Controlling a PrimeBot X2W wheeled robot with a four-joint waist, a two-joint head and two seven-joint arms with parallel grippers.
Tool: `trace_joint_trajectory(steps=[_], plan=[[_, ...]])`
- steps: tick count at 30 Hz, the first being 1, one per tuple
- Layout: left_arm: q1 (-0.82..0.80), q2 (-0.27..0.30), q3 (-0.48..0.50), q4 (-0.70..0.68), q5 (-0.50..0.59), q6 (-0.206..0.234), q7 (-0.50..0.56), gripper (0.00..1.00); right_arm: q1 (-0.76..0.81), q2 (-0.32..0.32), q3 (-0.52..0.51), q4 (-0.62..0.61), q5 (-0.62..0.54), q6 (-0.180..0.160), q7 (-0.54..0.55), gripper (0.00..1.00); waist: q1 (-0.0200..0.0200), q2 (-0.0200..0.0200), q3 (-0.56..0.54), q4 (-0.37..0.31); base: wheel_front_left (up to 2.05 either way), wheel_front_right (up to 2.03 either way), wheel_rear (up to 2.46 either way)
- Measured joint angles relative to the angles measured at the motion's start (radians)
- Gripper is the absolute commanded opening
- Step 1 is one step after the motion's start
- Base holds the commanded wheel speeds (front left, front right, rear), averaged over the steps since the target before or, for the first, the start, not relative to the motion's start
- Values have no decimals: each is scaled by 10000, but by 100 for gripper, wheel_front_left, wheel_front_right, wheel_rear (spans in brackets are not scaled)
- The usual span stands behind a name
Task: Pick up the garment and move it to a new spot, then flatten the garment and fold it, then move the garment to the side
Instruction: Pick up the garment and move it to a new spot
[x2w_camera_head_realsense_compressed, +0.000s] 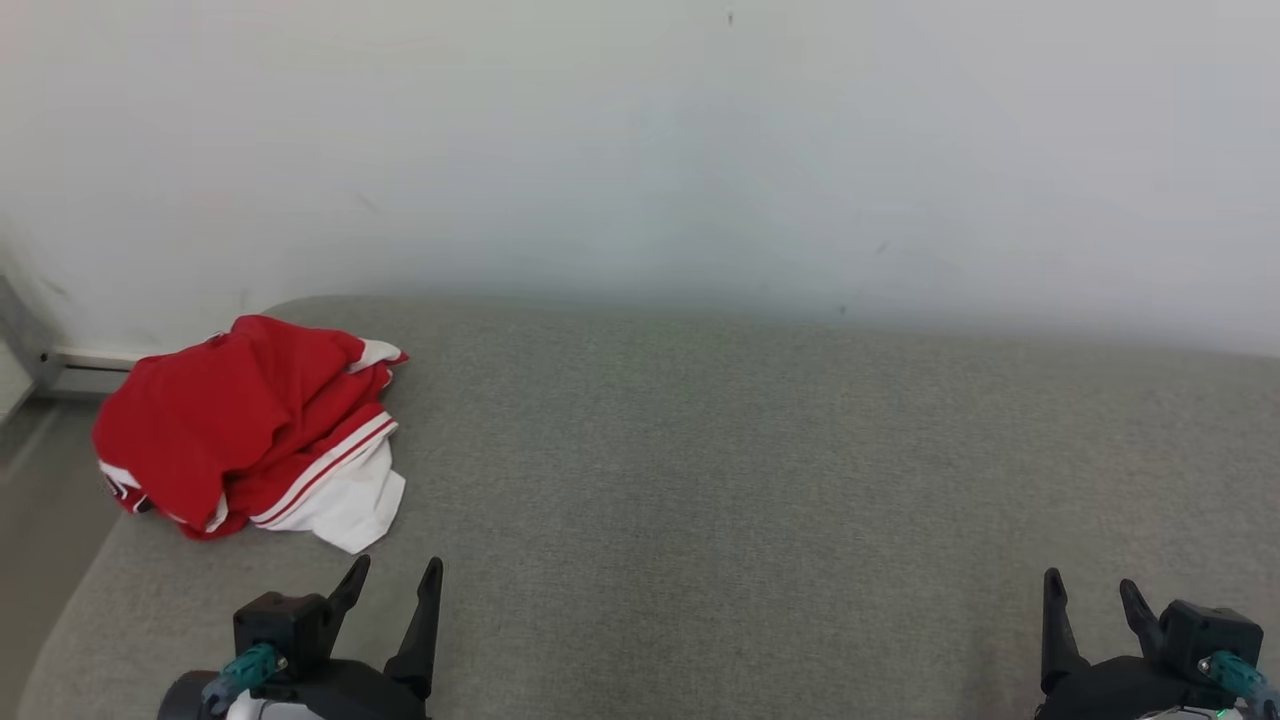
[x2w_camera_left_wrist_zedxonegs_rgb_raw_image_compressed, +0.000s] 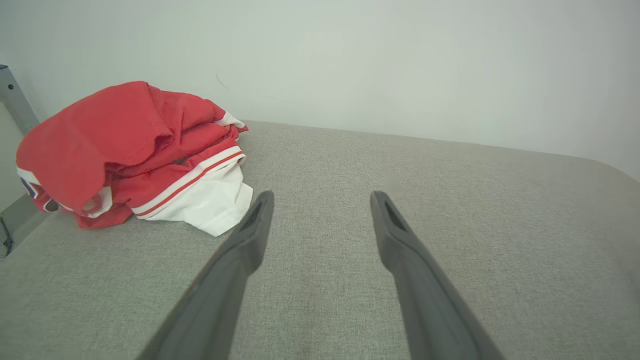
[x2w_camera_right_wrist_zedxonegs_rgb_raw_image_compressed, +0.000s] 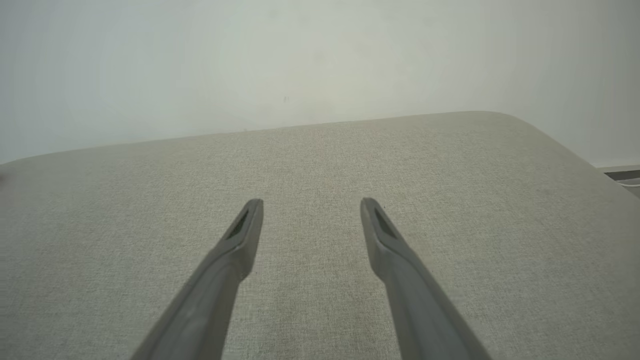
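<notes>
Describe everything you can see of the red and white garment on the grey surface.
The garment is a crumpled heap of red cloth with white panels and striped trim, thin-looking. It lies bunched over itself at the left end of the grey padded surface, near the wall, with a white flap at its near side. Only the surface touches it; the open left end effector stands clear.

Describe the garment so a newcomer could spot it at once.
Find the grey padded surface against the pale wall. The garment lies heaped at its far left corner. Bright red cloth with white trim sets it apart from plain grey.
</notes>
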Motion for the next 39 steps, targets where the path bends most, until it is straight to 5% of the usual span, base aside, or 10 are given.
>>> trace_joint_trajectory(steps=[26,39], plan=[[-1,234,174,-157,115,77,244,100,-155,276,224,-401,-268,0,447,100,0,0,234,2951,0,0,0],[51,313,297,-272,111,77,316,100,-255,313,527,-437,-309,0,612,100,0,1,221,3253,0,0,0]])
